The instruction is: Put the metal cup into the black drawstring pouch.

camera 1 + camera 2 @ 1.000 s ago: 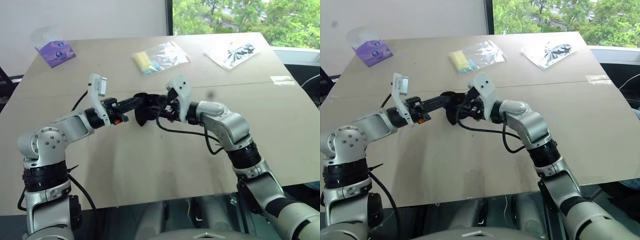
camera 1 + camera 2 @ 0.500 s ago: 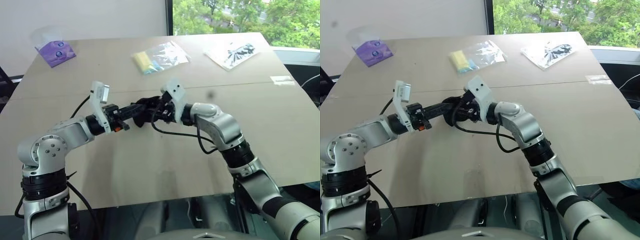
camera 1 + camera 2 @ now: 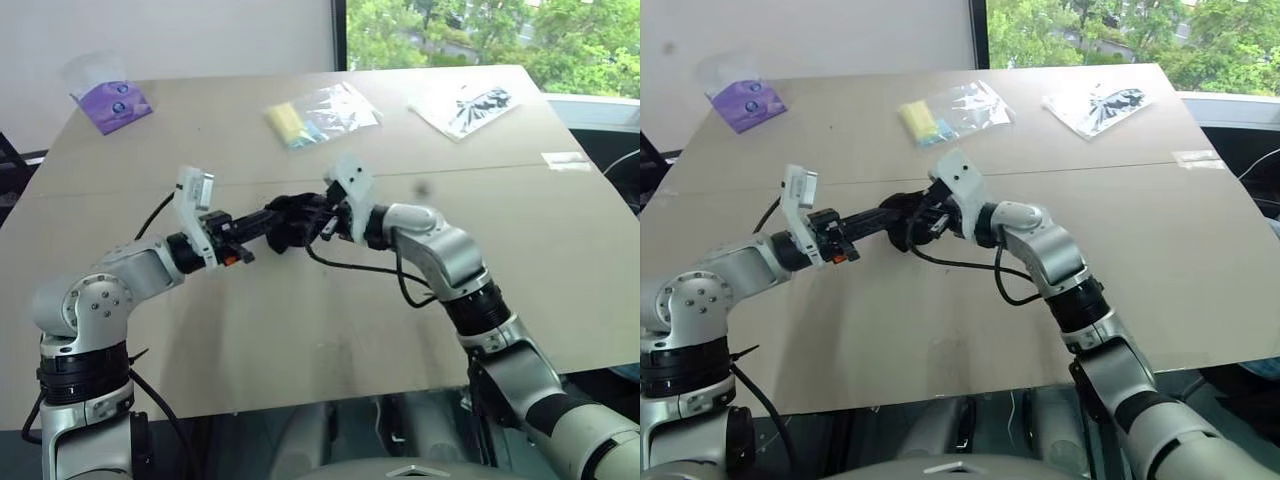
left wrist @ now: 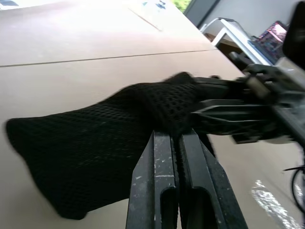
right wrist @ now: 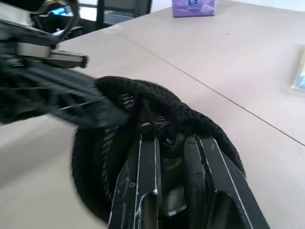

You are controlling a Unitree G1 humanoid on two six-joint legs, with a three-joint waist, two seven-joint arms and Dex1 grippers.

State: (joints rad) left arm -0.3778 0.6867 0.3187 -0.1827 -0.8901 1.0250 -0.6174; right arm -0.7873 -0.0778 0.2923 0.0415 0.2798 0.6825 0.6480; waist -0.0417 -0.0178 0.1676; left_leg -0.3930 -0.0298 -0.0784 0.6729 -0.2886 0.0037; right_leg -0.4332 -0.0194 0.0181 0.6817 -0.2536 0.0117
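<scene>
as 1 second ago, the black drawstring pouch (image 3: 287, 221) hangs between our 2 grippers, above the table (image 3: 330, 320). our left gripper (image 4: 177, 138) is pinched fully shut on the mesh fabric. our right gripper (image 5: 167, 143) has narrowed, its fingers at the gathered mouth with a small gap left, and something shiny sits between them. we judge that to be the metal cup (image 5: 172, 162), about at the pouch opening; whether it is fully inside we cannot tell.
</scene>
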